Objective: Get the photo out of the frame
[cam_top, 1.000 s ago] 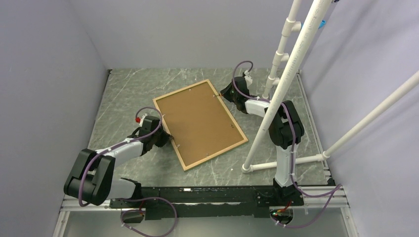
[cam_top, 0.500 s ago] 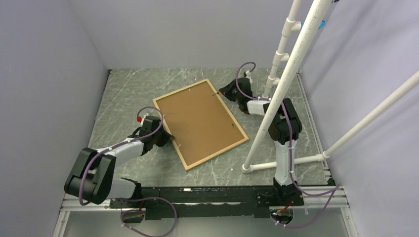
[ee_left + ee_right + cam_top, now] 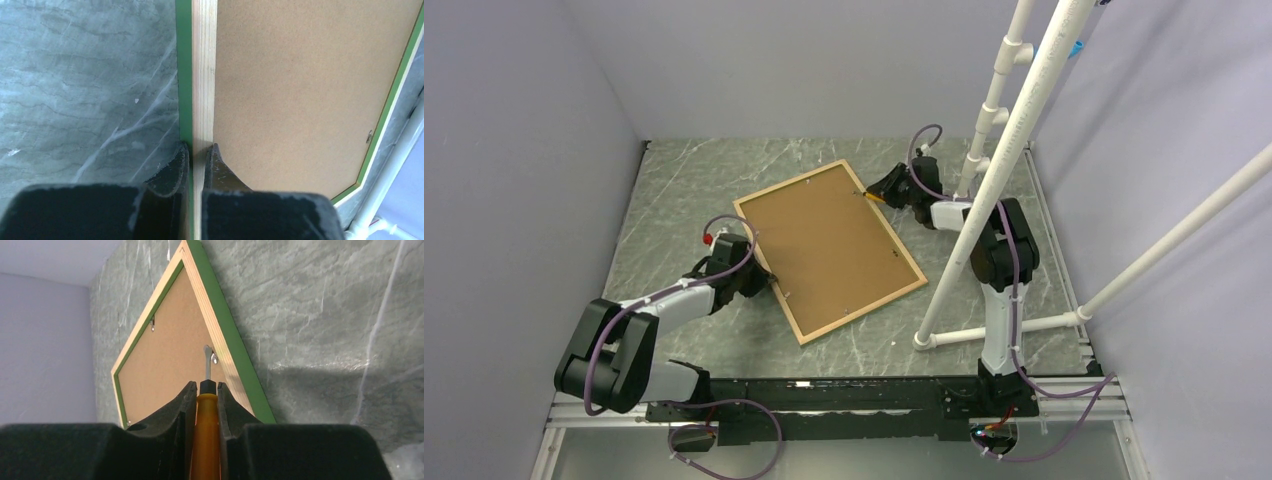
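Observation:
The frame [image 3: 764, 203] lies face down on the table, light wood rim up, green edge showing in the wrist views [image 3: 184, 75] [image 3: 227, 325]. A brown backing board [image 3: 824, 245] fills it; the photo is hidden under the board. My left gripper [image 3: 762, 280] is shut on the frame's left rail [image 3: 201, 150]. My right gripper [image 3: 886, 190] is shut on an orange-handled screwdriver [image 3: 206, 435]. Its metal tip [image 3: 207, 360] touches a small metal clip [image 3: 214, 358] on the frame's right rail near the far corner.
White pipe posts [image 3: 999, 160] stand right of the frame, close to my right arm, with a base bar [image 3: 1014, 328] on the table. Other small clips [image 3: 152, 325] sit along the rails. Grey walls enclose the marbled table [image 3: 684, 180].
My right gripper has turned and dipped a little, keeping the screwdriver tip at the clip. The left gripper and the frame have stayed put.

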Action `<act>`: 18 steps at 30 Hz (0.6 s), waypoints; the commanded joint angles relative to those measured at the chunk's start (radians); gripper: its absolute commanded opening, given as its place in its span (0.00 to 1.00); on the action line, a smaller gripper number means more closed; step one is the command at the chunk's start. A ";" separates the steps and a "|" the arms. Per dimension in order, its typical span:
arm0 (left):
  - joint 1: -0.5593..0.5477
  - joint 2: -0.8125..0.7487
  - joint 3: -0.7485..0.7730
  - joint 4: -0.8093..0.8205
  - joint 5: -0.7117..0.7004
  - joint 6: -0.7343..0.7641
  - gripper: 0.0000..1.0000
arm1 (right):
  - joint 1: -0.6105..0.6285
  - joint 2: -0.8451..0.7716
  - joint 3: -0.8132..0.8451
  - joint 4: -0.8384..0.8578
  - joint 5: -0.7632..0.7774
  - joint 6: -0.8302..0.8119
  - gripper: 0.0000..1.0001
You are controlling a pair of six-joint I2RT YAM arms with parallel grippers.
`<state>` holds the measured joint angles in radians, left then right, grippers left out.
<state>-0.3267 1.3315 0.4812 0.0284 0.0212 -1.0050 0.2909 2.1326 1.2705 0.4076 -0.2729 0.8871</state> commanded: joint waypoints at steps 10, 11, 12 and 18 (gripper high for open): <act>0.003 -0.123 0.040 -0.141 0.044 0.242 0.65 | -0.086 -0.219 0.072 -0.290 -0.134 -0.131 0.00; 0.003 -0.137 0.038 -0.154 0.060 0.256 0.74 | -0.085 -0.253 0.028 -0.300 -0.140 -0.142 0.00; 0.002 -0.148 0.032 -0.161 0.084 0.269 0.78 | -0.082 -0.289 -0.021 -0.305 -0.146 -0.161 0.00; -0.092 -0.246 -0.077 -0.153 0.136 0.206 0.82 | -0.057 -0.499 -0.223 -0.444 -0.132 -0.314 0.00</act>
<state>-0.3447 1.1488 0.4648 -0.1032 0.1123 -0.7799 0.2176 1.7519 1.1309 0.0891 -0.3904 0.7021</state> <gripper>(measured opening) 0.823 0.207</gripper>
